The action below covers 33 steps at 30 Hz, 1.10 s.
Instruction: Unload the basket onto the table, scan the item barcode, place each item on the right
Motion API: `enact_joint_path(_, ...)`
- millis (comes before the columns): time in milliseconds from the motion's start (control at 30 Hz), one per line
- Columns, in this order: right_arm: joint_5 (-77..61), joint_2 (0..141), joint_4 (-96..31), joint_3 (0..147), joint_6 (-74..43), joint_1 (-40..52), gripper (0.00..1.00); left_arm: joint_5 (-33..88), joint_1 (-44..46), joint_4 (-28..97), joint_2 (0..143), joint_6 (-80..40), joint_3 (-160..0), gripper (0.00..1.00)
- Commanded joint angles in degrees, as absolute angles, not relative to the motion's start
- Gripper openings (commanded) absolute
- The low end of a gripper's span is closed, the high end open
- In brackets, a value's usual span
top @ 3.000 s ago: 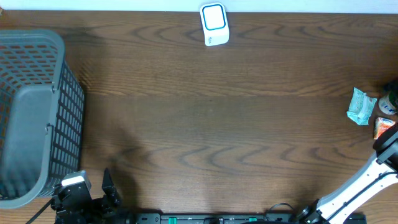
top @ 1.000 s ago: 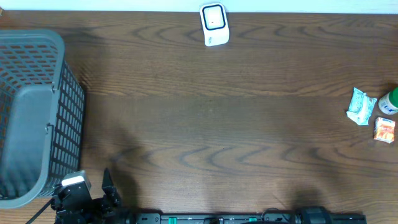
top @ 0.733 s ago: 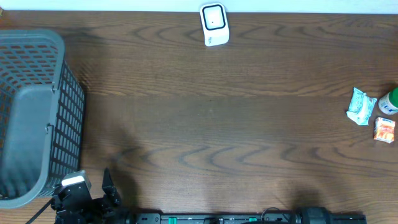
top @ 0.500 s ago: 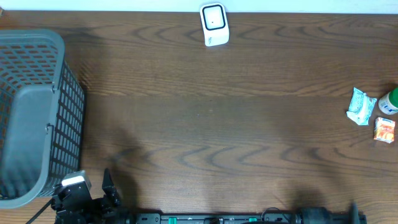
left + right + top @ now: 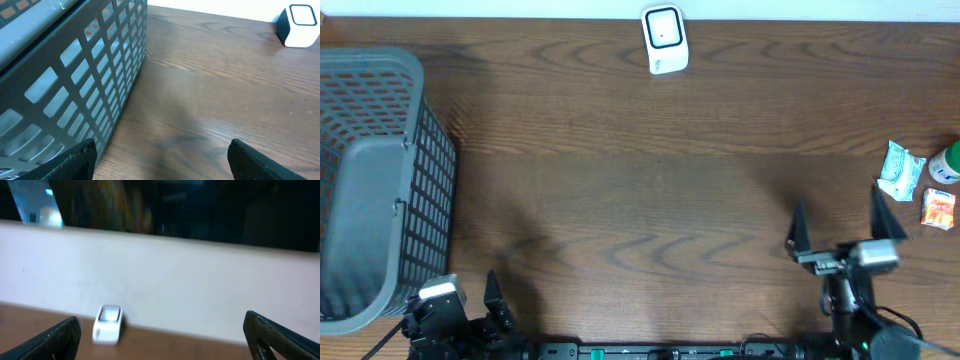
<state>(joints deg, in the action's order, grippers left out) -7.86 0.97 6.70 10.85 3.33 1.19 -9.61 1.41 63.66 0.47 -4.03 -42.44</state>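
Small crumpled pale-teal packet [image 5: 901, 171]

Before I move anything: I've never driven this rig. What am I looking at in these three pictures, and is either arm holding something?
Two robot arms sit at the near edge of a wooden table. The top-down picture comes from a fixed camera above. The other two come from a camera on each wrist, with that arm's dark fingers in the bottom corners. The left fingers sit beside a grey basket. The right fingers face the white scanner at the far edge. On the right lie a teal packet, an orange packet and a white bottle with a green cap, partly out of frame. Both pairs of fingers are open and hold nothing.
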Motion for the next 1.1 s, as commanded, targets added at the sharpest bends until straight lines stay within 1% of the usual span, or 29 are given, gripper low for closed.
enact_joint_path(0,-5.37,0.32,7.22,7.68,1.96,0.82,0.99,-10.13,1.69,63.59,0.19,-3.09,-42.44,0.84)
enact_joint_path(267,-5.41,0.27,7.09,0.62,1.28,0.84,0.99,-10.11,1.69,63.59,0.19,-3.07,-42.44,0.84)
enact_joint_path(567,-5.02,0.3,-3.77,0.32,1.1,0.82,0.99,-10.11,1.69,63.59,0.19,-3.09,-42.44,0.84)
enact_joint_path(1067,-4.8,0.64,-3.9,0.32,1.13,0.8,0.99,-10.11,1.69,63.59,0.19,-3.09,-42.44,0.84)
